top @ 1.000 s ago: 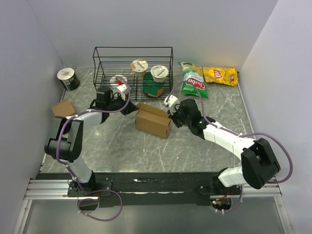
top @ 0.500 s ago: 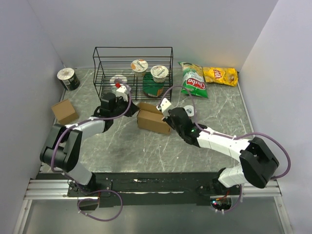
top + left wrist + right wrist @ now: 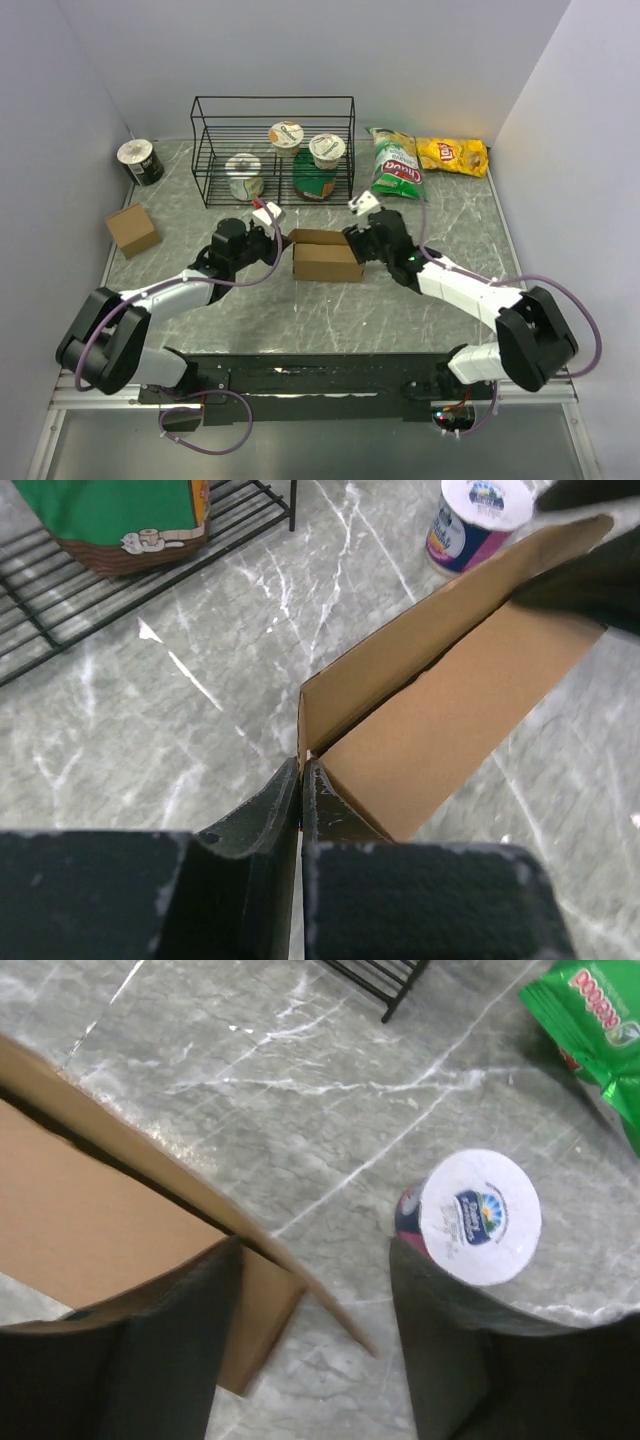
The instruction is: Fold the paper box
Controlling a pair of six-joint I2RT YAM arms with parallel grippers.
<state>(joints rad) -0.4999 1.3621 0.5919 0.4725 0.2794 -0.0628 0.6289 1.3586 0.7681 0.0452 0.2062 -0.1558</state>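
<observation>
While the paper box [image 3: 326, 262] sits mid-way across the worktop [image 3: 300, 312], left fingers [image 3: 262, 815] pinch its end corner and right fingers [image 3: 445, 1325] stand spread about the raised long flap — flap-closing step, I judge — next calls for pressing it down.

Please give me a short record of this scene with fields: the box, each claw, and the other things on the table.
paper box: oblong carton at table centre, one long flap open
left claw: shut on the carton's left end edge
right claw: open, at the carton's right end
yogurt cup: upright, beside the right claw
wire rack: behind the carton, cups inside
small brown box: far left
chip bags: green, yellow, back right
</observation>
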